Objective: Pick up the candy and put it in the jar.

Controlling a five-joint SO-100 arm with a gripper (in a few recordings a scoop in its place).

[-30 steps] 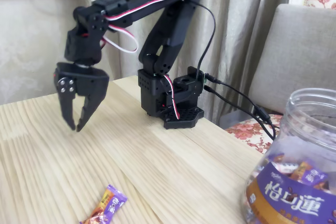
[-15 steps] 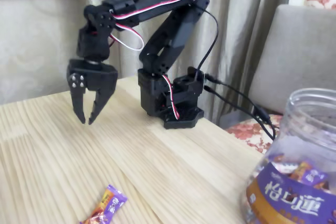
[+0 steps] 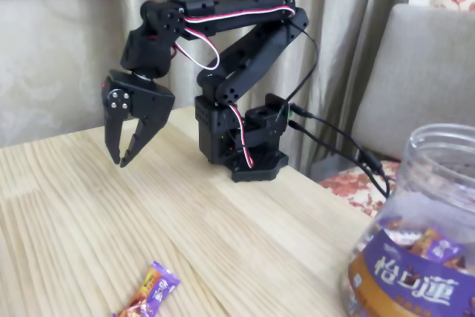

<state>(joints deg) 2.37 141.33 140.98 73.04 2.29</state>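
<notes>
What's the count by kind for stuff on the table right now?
Loose candy in purple wrapper: 1
Clear jar with purple label: 1
Black robot arm, claw nearly closed above the table, holding nothing: 1
Wrapped candies show inside the jar, too packed to count.
Total: 3

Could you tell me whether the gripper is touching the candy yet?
Apart. The fixed view shows the gripper hanging above the table, with bare wood between it and the candy at the bottom edge.
</notes>
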